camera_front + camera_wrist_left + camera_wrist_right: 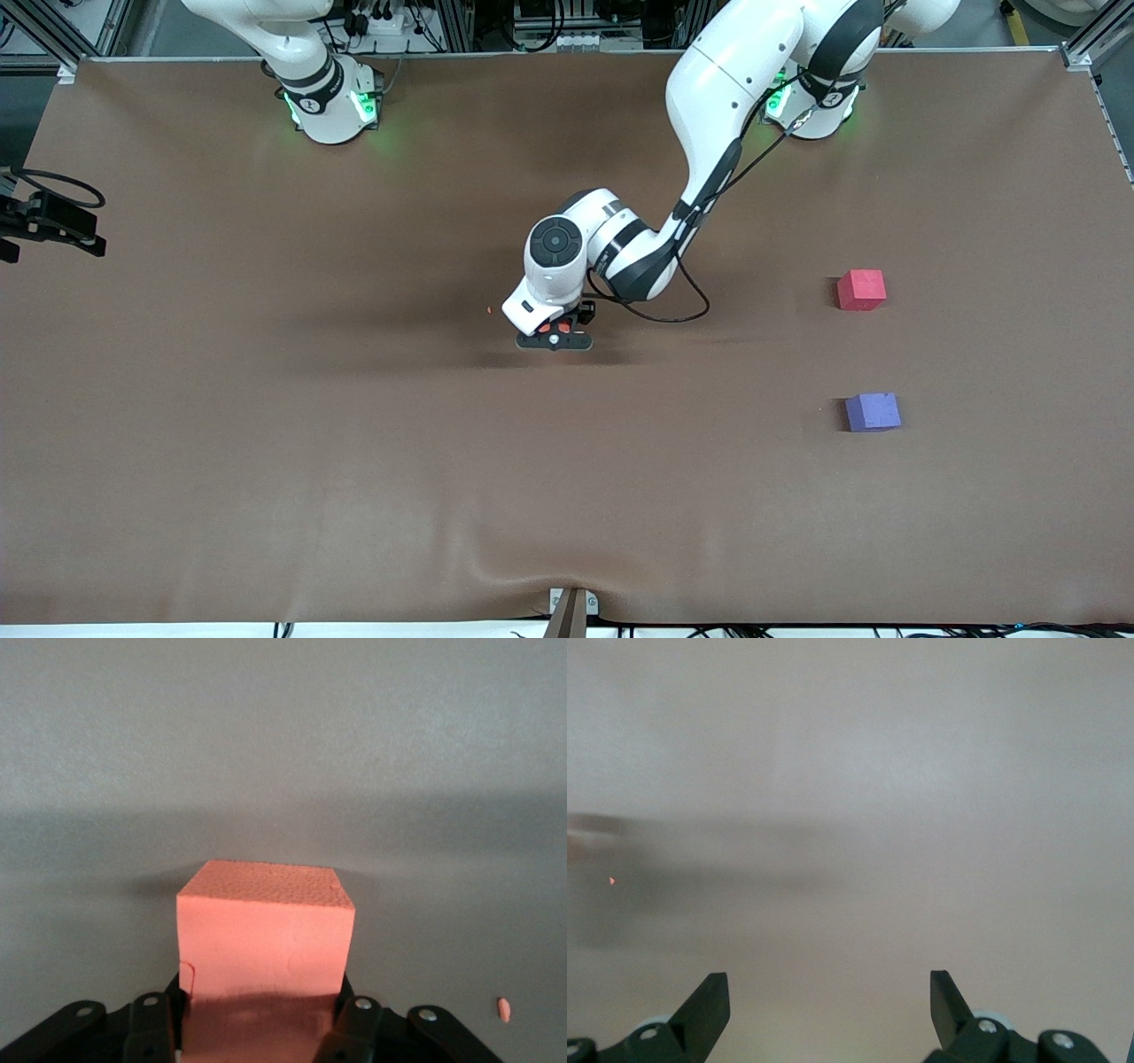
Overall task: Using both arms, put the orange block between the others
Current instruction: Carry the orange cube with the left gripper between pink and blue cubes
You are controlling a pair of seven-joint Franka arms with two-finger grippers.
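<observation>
Brown felt covers the counter (266,443), and mid-counter the left claw (555,338) pinches the orange block (264,935) low over it. Lift straight before swinging toward the gap between the red-pink cube (861,290) and purple-blue cube (873,412), which sit well apart. The right claw (830,997) waits, fingers spread, over bare felt

Open brown table with few obstacles.

The left gripper (555,339), closed on the orange block (264,939), sits mid-table with its arm slanting overhead from the base. The red-pink cube (861,289) and purple-blue cube (873,412) stand well apart, leaving a bare gap between them. The right gripper (830,1001) hangs open over bare cloth.
</observation>
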